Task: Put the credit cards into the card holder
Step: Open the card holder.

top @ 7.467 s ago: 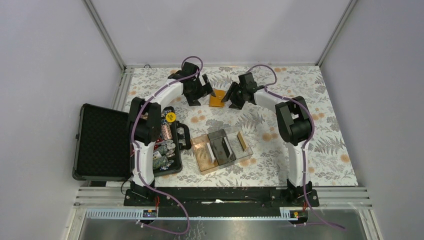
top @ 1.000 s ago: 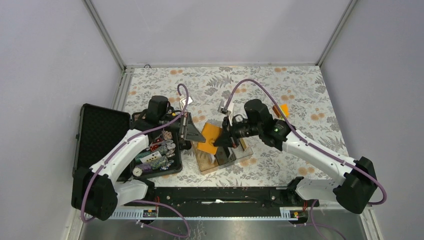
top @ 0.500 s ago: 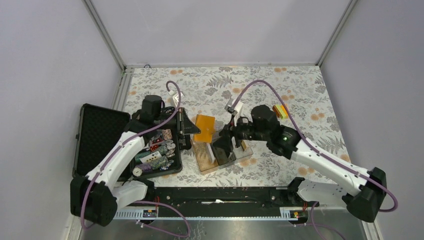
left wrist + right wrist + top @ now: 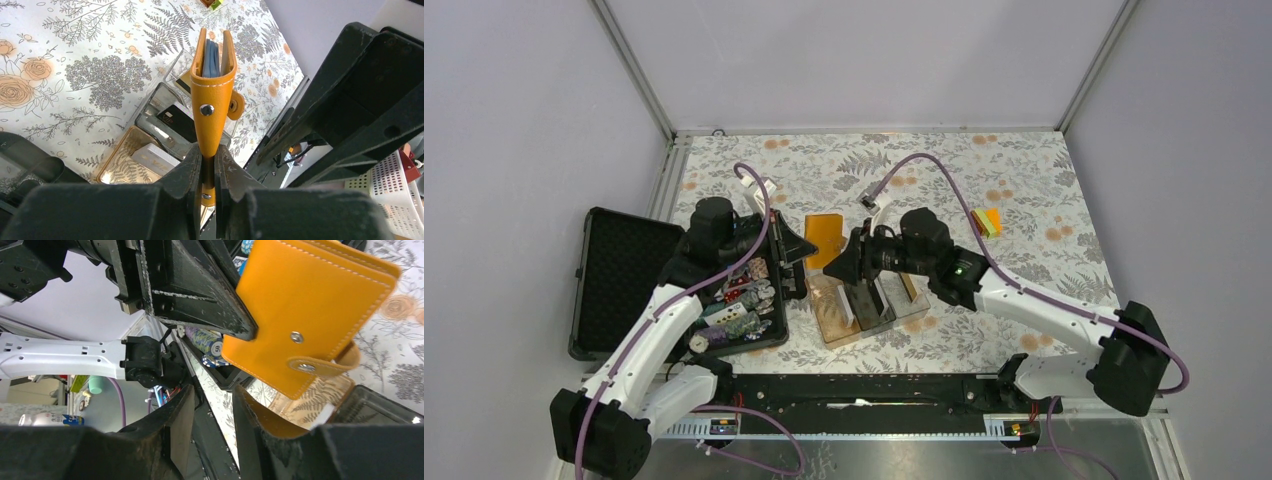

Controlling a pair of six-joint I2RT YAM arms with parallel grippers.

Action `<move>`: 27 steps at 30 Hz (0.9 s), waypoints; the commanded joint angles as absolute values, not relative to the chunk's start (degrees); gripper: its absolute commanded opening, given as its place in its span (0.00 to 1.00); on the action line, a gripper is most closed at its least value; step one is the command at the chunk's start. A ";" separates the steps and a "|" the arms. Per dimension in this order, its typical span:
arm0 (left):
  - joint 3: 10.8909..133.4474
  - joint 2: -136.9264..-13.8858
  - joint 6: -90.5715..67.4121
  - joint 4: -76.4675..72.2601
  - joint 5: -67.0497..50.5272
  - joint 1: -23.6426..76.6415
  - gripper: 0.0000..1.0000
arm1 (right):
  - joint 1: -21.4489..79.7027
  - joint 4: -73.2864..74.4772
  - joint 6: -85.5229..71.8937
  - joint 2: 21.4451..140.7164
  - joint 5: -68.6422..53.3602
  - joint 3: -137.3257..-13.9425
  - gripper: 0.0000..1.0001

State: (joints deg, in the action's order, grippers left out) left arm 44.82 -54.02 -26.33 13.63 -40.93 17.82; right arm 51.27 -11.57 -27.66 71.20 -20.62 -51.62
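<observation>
- Currently: left gripper (image 4: 208,152) is clamped on the fold end of the small orange leather-like folding card holder (image 4: 212,95). It's held in the air by the far-left corner of the clear plastic divided tray (image 4: 828,322), approx mid-table.
- Right gripper (image 4: 212,392): jaws apart, nothing btwn them, just beside the holder's broad face.
- Risk 1: grip is on a narrow strip at one end only, so the holder cd pivot or slide out when a card is pushed in.
- Risk 2: mouth gapes only a little, w/ thin pale-blue plastic card sleeves inside. A new card may catch on the lip or those edges and buckle.
- Risk 3: unfastened snap strap (image 4: 325,365) hangs off the side; cd snag a finger.
- Risk 4: the two claws are v. close, so a careless approach means a bump.
- Pointing: long axis runs across the left fingers. Mouth points away from them, twd the table's far right. Holder sits on edge, one face twd the right gripper.
</observation>
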 commanded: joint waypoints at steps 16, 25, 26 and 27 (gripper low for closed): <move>44.45 -52.67 -25.67 8.46 -45.50 18.30 0.00 | 47.59 -7.43 -34.06 74.55 -4.77 -55.99 0.49; 42.99 -50.65 -27.61 3.36 -50.71 18.29 0.00 | 40.43 -14.56 -36.50 72.60 -19.48 -49.86 0.40; 42.91 -50.43 -27.72 3.01 -51.02 18.33 0.00 | 40.07 -15.39 -36.93 72.47 -20.74 -49.31 0.40; 42.82 -50.24 -27.93 2.56 -51.52 18.31 0.00 | 39.69 -16.41 -37.12 72.32 -22.10 -48.72 0.39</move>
State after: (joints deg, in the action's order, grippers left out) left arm 42.89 -52.29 -27.14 9.06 -47.20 18.17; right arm 40.91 -10.57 -35.53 74.70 -14.39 -50.65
